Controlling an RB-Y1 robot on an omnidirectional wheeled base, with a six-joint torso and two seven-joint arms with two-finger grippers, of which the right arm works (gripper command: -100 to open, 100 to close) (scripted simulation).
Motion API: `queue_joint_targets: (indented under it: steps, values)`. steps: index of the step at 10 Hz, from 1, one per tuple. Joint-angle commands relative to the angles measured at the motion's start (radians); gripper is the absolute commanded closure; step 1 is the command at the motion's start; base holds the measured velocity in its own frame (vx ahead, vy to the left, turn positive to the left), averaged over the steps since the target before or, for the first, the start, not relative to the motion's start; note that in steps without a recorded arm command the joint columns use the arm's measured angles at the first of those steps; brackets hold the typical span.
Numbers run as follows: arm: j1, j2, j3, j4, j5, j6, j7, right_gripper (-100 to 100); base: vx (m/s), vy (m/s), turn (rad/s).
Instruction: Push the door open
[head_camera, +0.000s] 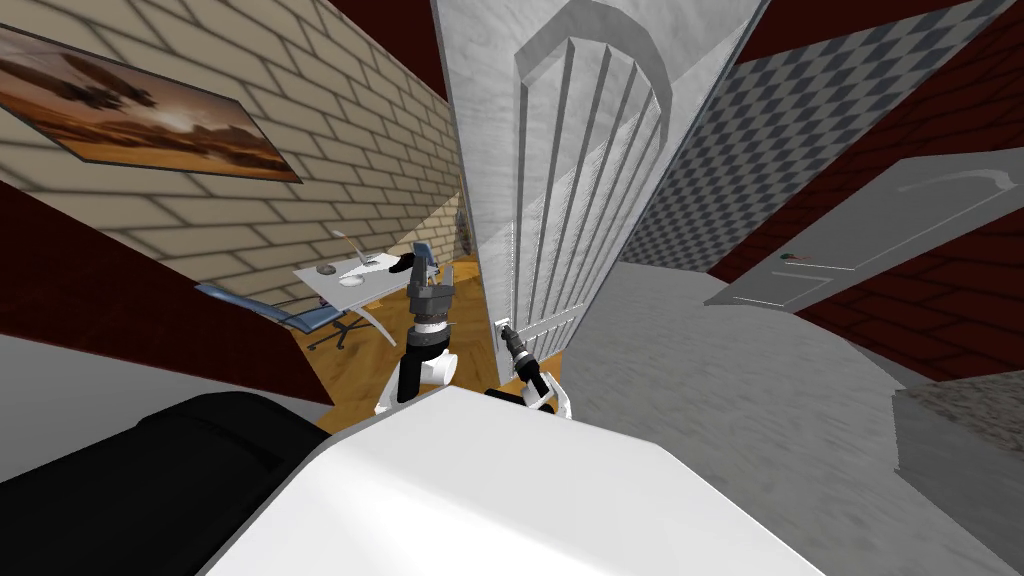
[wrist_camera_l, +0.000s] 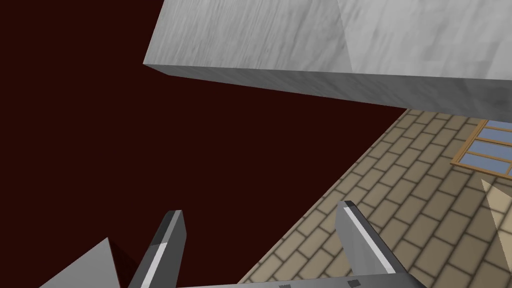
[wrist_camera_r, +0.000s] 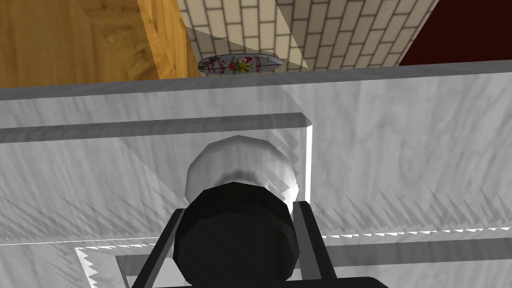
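Head view, door: the door (head_camera: 590, 190) is pale grey with streaked grain and an arched panel of upright ribs, and stands ajar.
Head view, arms: right gripper (head_camera: 507, 333) against the door's face; left gripper (head_camera: 432, 290) near the door's edge.
Left wrist view: jaws spread, the door's grey edge ahead.
Right wrist view: jaws pinching the door's black knob (wrist_camera_r: 237, 240).

You are in a home, beside a study. Left of the white panelled door (head_camera: 560, 200) there is a brick wall (head_camera: 330, 130) with a framed picture (head_camera: 140, 105), a white desk (head_camera: 330, 283) and a blue office chair (head_camera: 300, 317). Right of it lie grey carpet (head_camera: 720, 380) and another door (head_camera: 880, 240).
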Motion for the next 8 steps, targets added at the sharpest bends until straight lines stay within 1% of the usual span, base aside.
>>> queue_joint_targets:
  steps: [1,2,3,6,8]
  values:
    - [0.001,-0.001,0.001,0.001,0.0,0.001,0.0,100,-0.011,-0.008,-0.004]
    - [0.001,-0.001,0.001,0.001,0.0,0.001,0.0,100,0.0,0.0,0.0]
    - [0.007,-0.02,-0.003,-0.002,-0.001,0.005,0.006,100,0.076,0.052,-0.187]
    - [0.015,-0.033,-0.007,-0.007,-0.003,0.01,0.017,100,0.135,0.154,-0.179]
    - [0.022,-0.031,-0.011,-0.011,-0.005,0.015,0.026,100,0.143,0.19,-0.211]
